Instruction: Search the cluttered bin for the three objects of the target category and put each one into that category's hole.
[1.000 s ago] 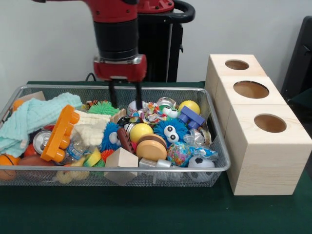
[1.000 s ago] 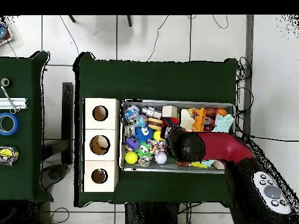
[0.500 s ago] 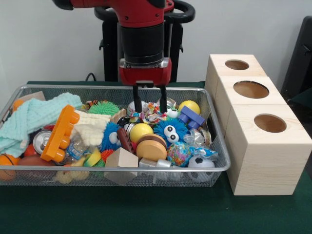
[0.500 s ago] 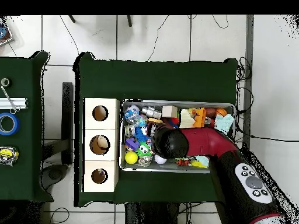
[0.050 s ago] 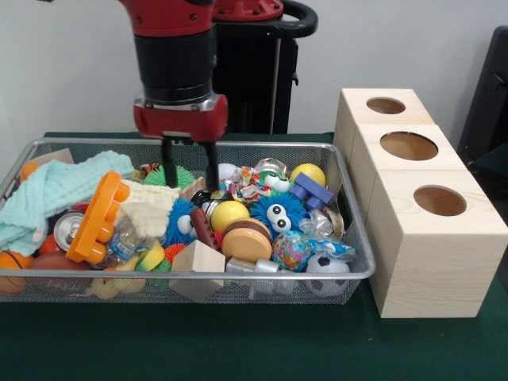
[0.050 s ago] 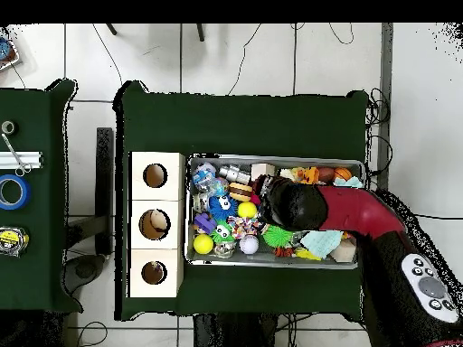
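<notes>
While parted, gripper (image 5: 190, 165) hovers over bin (image 5: 349, 238).

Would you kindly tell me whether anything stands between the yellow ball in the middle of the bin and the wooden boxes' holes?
Yes: beside the yellow ball lies the blue fuzzy toy, then the bin's mesh wall rises before the boxes. The holes themselves look open.

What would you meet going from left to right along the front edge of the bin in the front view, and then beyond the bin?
Orange ball → orange toy block → wooden block → round wooden disc → soccer ball → nearest wooden box.
</notes>
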{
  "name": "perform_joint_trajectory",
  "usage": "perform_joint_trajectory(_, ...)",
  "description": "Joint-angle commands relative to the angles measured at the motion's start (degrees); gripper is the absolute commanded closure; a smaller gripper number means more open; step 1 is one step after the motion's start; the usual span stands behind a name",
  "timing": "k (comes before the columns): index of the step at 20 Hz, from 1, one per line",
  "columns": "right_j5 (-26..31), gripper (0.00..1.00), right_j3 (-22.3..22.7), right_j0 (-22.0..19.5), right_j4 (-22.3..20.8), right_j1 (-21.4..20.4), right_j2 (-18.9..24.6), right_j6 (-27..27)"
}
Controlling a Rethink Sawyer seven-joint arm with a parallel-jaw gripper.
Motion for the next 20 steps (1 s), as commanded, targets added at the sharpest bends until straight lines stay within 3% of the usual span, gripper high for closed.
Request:
perform_joint_trajectory(1, 11.0, 0.0, -8.9, -1.7, 2.3, 2.1, 4.0, -8.6)
perform_joint_trajectory(9, 9.2, 0.0, -11.2, -6.1, -0.6, 6.8, 5.1, -13.0)
perform_joint_trajectory(20, -0.7, 0.0, -10.7, -11.5, -9.2, 14.8, 5.9, -15.9)
